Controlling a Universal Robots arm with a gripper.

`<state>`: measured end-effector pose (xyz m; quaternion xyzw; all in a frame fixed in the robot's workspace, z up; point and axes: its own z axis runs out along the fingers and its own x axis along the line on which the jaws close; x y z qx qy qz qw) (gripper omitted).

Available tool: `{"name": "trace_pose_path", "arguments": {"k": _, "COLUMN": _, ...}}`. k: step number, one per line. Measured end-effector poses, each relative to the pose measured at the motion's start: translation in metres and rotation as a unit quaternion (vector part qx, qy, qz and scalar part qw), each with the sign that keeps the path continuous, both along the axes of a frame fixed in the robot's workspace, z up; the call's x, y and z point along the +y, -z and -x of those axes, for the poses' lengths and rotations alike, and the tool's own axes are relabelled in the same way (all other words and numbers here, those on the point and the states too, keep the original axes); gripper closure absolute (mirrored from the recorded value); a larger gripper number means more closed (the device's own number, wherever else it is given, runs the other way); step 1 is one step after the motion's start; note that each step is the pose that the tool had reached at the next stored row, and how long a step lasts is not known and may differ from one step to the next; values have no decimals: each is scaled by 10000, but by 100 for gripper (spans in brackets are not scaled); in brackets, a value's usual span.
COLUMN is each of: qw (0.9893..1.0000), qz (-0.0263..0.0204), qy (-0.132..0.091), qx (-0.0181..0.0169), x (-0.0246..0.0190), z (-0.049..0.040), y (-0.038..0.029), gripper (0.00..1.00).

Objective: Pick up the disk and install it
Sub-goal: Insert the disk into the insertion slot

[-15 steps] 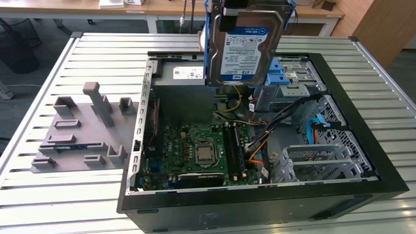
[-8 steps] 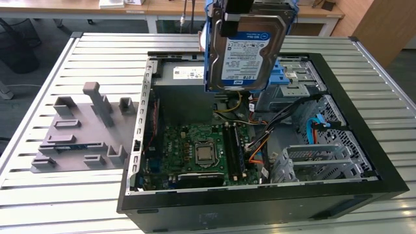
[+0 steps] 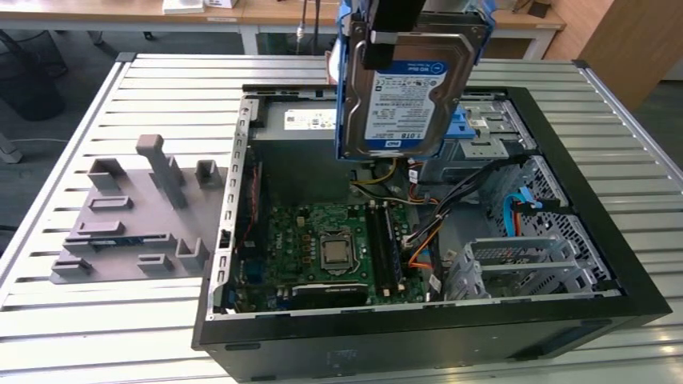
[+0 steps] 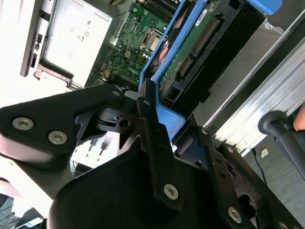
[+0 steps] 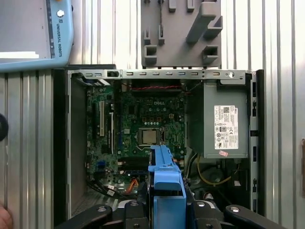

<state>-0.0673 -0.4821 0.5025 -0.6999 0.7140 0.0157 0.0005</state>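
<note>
Tool is clamped on the disk, upper middle of the exterior view, over the case: picked, not installed.

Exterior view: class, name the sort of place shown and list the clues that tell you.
Probably a robotics lab workbench for computer assembly: an open computer case on a slatted metal table, a grey fixture beside it, and the pincer holding the disk above the case.

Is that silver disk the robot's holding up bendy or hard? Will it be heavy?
Probably hard: the disk has a metal body and hangs straight from the tool without sagging. Likely heavy for its size, being solid metal. Its blue carrier looks plastic, so it may flex a little.
</note>
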Motion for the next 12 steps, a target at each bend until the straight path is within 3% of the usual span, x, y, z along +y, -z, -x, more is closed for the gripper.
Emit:
{"name": "trace_pose_path", "arguments": {"k": 7, "qw": 10000, "qz": 1, "qy": 0, "qx": -6, "x": -121, "z": 0, "y": 3, "gripper": 64}}
{"name": "trace_pose_path", "arguments": {"k": 12, "qw": 10000, "qz": 0, "qy": 0, "qx": -46, "x": -158, "z": 0, "y": 6, "gripper": 64}}
